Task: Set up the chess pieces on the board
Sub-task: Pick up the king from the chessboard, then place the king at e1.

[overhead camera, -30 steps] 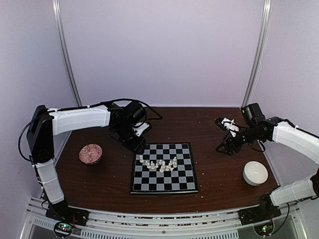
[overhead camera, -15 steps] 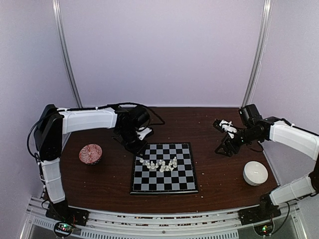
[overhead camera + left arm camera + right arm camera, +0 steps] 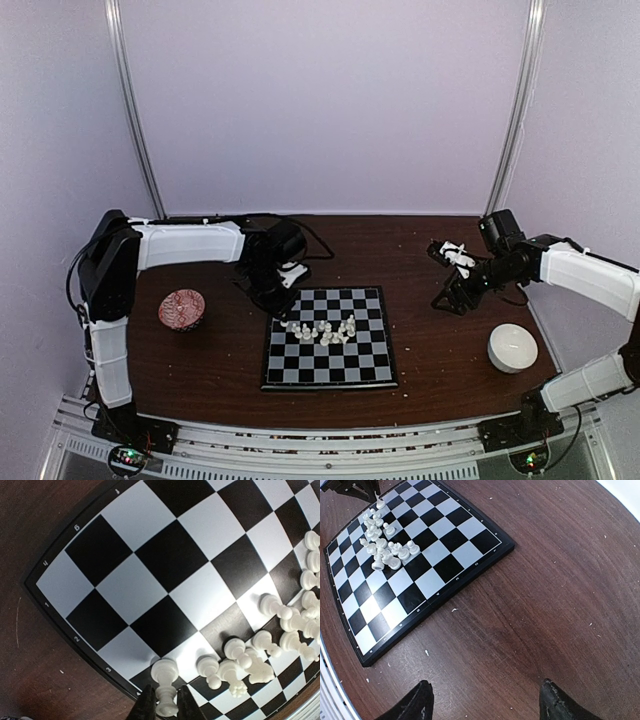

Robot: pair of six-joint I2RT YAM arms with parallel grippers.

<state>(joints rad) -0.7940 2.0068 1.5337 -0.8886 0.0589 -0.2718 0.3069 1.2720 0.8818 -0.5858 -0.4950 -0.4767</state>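
Observation:
The board [image 3: 352, 372] lies flat at the table's centre, and its far-left corner fills the left wrist view [image 3: 125, 585]. The white chess pieces [image 3: 322, 329] are huddled in a loose cluster on its far half, some standing, some lying [image 3: 260, 650]. My left gripper [image 3: 274, 300] is at the board's far left edge, its dark jaws [image 3: 165, 692] pressed on the stem of one white piece [image 3: 164, 672] at that rim. My right gripper [image 3: 450, 296] hovers over bare wood to the right of the board [image 3: 445, 540], jaws [image 3: 487, 700] wide open with nothing between them.
A red patterned bowl [image 3: 182, 308] sits left of the board. A white bowl [image 3: 512, 347] sits to the right, near the right arm. Pale crumbs [image 3: 426, 653] dot the brown table. Purple walls enclose the back and sides.
My left gripper has lowered to the board's far left edge, and its jaws have narrowed around one white piece. The right gripper has barely shifted.

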